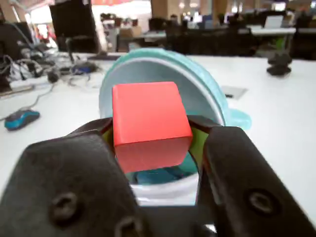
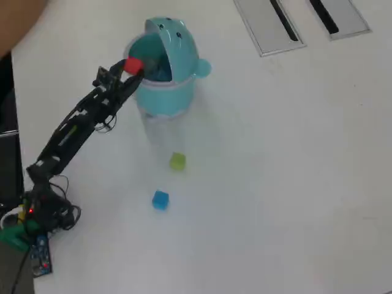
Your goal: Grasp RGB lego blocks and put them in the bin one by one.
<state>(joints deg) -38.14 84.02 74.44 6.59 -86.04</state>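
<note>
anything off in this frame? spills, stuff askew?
Nothing stands out. Gripper holds the red block at the open bin; the bin stands upright with its lid flipped back. Green block and blue block sit apart on the table.

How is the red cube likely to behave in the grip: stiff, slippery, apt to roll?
The red cube looks rigid: its edges stay crisp between the hand. Its smooth faces might slip if the squeeze is light. Flat-sided, it probably would not roll once dropped into the bin.
</note>
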